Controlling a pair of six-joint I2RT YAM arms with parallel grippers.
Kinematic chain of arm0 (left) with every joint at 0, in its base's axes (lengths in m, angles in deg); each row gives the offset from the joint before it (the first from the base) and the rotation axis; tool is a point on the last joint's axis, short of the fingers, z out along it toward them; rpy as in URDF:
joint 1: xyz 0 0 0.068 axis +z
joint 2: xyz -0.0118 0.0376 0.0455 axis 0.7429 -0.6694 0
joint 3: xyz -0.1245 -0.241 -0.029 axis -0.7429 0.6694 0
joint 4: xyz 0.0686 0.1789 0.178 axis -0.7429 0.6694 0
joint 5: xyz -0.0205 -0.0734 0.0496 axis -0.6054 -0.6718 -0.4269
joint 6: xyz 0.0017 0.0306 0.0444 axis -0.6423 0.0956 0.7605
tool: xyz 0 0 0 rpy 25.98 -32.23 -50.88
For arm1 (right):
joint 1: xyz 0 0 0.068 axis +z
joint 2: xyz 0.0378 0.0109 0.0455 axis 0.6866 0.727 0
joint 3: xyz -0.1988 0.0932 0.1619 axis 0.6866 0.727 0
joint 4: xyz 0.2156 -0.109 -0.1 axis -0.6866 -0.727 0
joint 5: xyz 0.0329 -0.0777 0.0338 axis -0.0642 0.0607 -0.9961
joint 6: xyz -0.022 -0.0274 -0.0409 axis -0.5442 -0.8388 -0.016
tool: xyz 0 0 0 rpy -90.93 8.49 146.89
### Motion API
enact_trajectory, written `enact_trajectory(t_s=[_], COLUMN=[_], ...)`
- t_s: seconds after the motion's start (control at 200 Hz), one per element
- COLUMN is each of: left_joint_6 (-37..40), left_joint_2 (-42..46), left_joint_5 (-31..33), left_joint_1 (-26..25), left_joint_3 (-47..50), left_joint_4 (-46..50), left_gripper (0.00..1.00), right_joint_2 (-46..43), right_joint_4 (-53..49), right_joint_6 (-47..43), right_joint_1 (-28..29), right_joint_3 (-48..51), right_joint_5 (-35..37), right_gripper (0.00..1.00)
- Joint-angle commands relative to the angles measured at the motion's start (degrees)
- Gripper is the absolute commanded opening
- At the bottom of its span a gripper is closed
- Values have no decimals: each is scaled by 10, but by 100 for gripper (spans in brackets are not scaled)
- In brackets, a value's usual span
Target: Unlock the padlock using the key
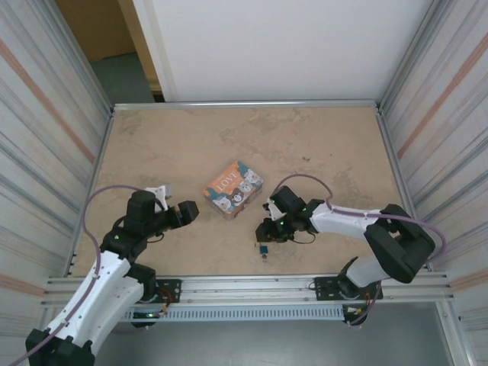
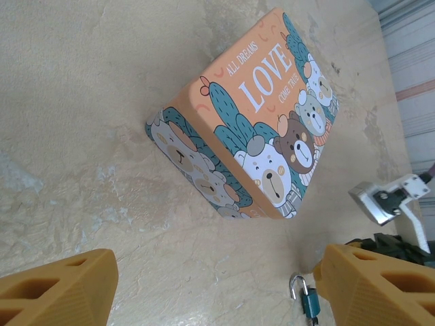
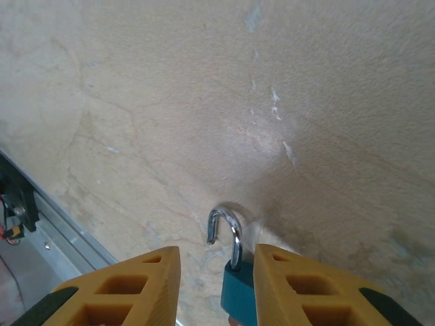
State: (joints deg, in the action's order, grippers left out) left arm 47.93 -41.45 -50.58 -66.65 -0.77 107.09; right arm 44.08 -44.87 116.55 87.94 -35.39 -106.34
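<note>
Bench point(image 1: 191, 137): mottled beige, carries everything. Box point(image 2: 258, 115) (orange lid w/ "LOVE" and cartoon bears) lies flat just ahead of the L tool point(image 2: 214, 275). L tool is released, fingers wide apart, nothing btwn them. R tool point(image 3: 214, 278) points down at the bench, fingers parted only narrowly and not clenched on anything; a gap shows btwn one finger and the lock. Padlock point(image 3: 238, 295), teal body, lies on the bench btwn the R tool's fingertips, close against one of them, and off to the L tool's right. Shackle point(image 3: 228, 234) is swung open, free end out of the body, reaching ahead of the R tool.
</note>
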Motion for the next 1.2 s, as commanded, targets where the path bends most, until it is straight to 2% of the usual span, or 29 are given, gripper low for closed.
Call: enact_trajectory(t_s=[0.0,0.205,0.371,0.466,0.671,1.007,1.192], left_joint_6=[9,6,5,5,24,65,82], left_joint_2=[3,3,3,4,2,-12,-12], left_joint_5=[10,18,27,34,45,64,83], left_joint_1=[7,9,19,33,81,141,145], left_joint_3=[-8,-13,-16,-20,-34,-61,-73], left_joint_4=[12,13,13,15,24,54,71], left_gripper=[79,80,84,86,90,95,99], right_joint_2=[-46,-122,-188,-228,-310,-406,-421], right_joint_4=[-37,-73,-100,-111,-147,-163,-158], right_joint_6=[-13,-27,-45,-58,-101,-162,-176], right_joint_1=[-11,-46,-93,-126,-204,-322,-373], right_joint_3=[4,6,9,11,5,4,7], right_joint_5=[31,72,95,100,110,114,92], right_gripper=[34,40,48,51,62,100,99])
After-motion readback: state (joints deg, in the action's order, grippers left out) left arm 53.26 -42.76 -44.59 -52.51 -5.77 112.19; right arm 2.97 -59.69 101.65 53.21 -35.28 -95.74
